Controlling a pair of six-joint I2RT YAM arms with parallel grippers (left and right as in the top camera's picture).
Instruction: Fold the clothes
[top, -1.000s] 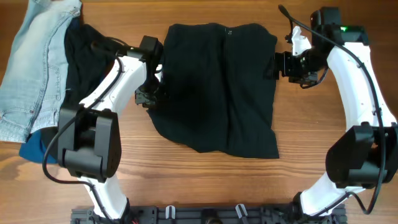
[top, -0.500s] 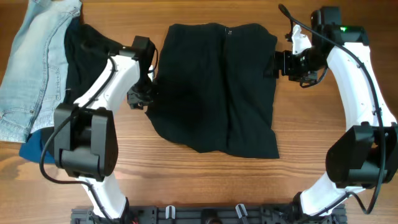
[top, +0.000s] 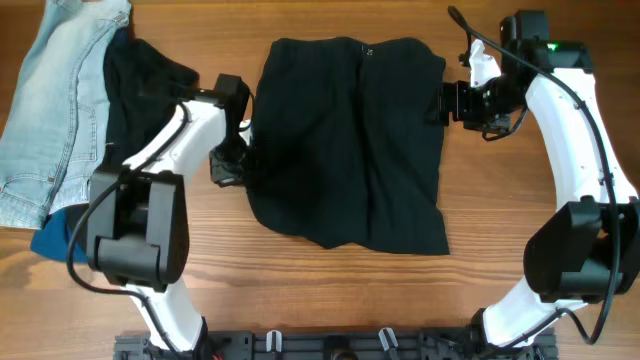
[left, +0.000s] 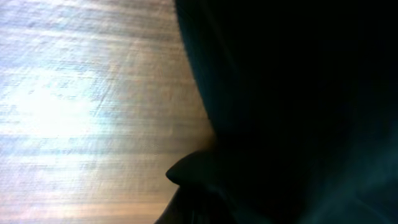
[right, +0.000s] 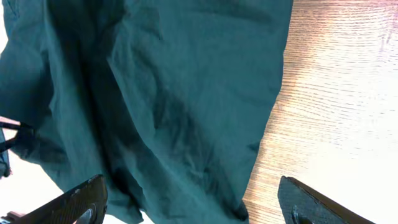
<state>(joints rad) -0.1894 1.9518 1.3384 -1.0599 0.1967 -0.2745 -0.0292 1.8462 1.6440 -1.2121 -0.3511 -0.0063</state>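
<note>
"Zero folds show so far: the shorts (top: 345, 140) lie spread flat in the middle of the table (top: 300, 290), waistband at the far edge, legs toward our bases."

"And our grippers?"

"Our left gripper (top: 238, 165) is pressed together at the shorts' left edge. We cannot tell whether it has caught fabric. Our right gripper (top: 440, 103) stands spread wide just beside the right edge, holding nothing."

"So we judge all the folding is left, perhaps the jeans (top: 50, 110) piled at the left too."

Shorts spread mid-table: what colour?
Plain dark green, no pattern; the soft fabric shorts show best in the overhead view.
</note>
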